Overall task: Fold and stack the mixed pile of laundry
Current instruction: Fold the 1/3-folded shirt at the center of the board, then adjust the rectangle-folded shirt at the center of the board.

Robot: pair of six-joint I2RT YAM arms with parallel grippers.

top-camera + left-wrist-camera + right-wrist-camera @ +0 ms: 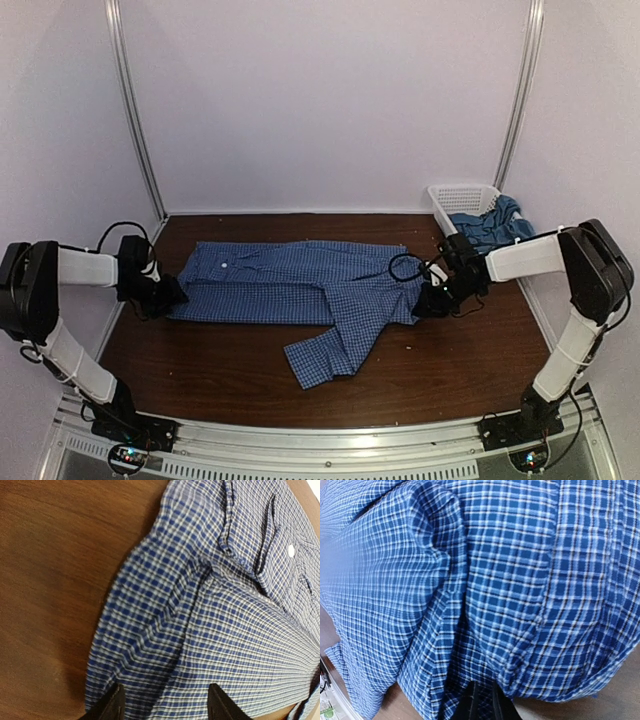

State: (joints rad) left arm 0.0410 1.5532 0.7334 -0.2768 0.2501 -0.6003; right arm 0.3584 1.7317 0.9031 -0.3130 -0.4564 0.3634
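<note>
1. Left gripper (pixel 165 297): sits low at the left end of the shirt (pixel 290 285), just above the table (pixel 450 360). In the left wrist view the gripper (pixel 165 707) has its two dark fingers (pixel 112 705) standing well apart, astride the shirt's rounded left edge. Checked cloth lies between them and is not pinched. Hand released.
2. Shirt, blue-and-white check: spread flat across the middle of the table, running left to right between the two grippers. The collar end lies toward the right. A white button (pixel 291 551) shows away from the collar in the left wrist view. Bare brown wood lies to the left of the edge there.
3. Sleeve (pixel 320 355): one sleeve angles off the body toward the near edge and lies flat on the wood (cuff end nearest the arm bases).
4. Right gripper (pixel 432 300): down at the shirt's right end. In the right wrist view the gripper (pixel 484 702) has its jaws drawn almost together on a bunched fold of the check cloth. The fabric puckers toward the fingertips. Hand grasping the shirt.
5. Basket (pixel 460 195): white lattice, far right corner of the table, beyond the right gripper.
6. Tee (pixel 490 225): teal-blue, bunched in the basket and spilling over its rim, apart from the shirt.
</note>
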